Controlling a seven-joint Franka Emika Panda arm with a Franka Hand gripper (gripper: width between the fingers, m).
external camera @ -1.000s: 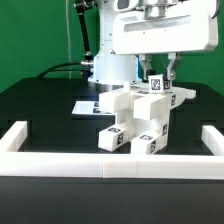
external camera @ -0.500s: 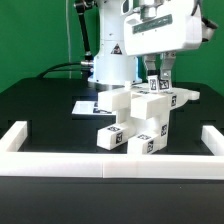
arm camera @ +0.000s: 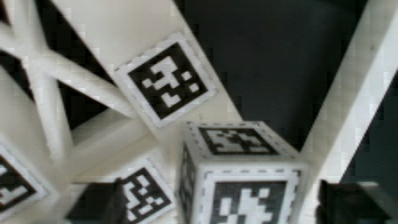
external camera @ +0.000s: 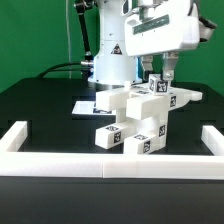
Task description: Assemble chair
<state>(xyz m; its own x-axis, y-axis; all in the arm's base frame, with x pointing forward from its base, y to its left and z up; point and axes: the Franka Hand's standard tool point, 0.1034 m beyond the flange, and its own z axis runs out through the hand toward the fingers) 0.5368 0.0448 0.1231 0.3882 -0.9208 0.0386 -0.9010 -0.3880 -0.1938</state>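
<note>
The gripper (external camera: 159, 74) is hanging over the partly built chair (external camera: 135, 112), its jaws standing spread and released. The fingers (external camera: 168, 68) are flanking the top of a small cube-shaped nut (external camera: 156, 86) without pinching it. This nut is sitting on the chair's upper panel, and its tagged end face is filling the middle of the wrist view. The chair is sitting on the black table (external camera: 40, 110), near the table's edge with the low white border wall (external camera: 60, 163), about midway along it. The marker board (external camera: 84, 106) is lying flat behind the chair, toward the exterior view's left.
</note>
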